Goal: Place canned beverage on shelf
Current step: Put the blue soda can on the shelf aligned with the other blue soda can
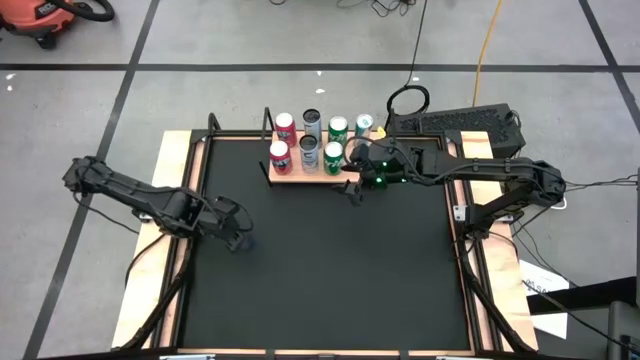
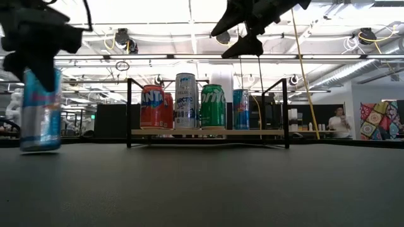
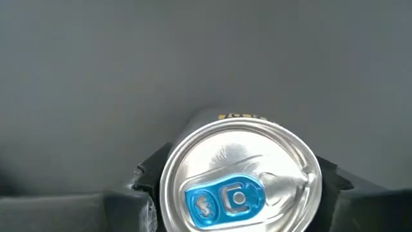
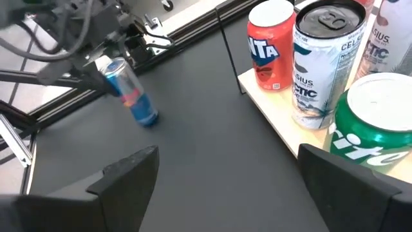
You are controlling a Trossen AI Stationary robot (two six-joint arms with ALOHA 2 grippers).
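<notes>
The slim blue-and-silver can (image 2: 40, 110) is being carried over the black tabletop (image 1: 330, 260) in the left gripper (image 1: 240, 238), whose fingers (image 3: 145, 193) flank its upper wall on both sides; the left wrist view looks straight down on the silver lid with its blue pull tab. The pads already press the wall, so the grasp is best read as secured rather than closing. The can is a rigid, thin-walled cylinder with a smooth, probably slippery skin; if full it is moderately heavy and top-loading it would tip it, so the sound hold is across the wall just below the rim, firm enough to resist slipping but not enough to dent. Well apart from this gripper, across the table, lies the shelf (image 1: 300, 176), a light wood board on thin black rod brackets. It carries two rows of upright cans: a red can (image 4: 270, 45), a tall white can (image 4: 320, 61) and a green can (image 4: 380, 122) among them, with free board apparently left at the end near the right gripper (image 1: 358, 188). That gripper hovers above the shelf's end, its fingers spread wide and empty, so a transfer path should keep clear of it.
</notes>
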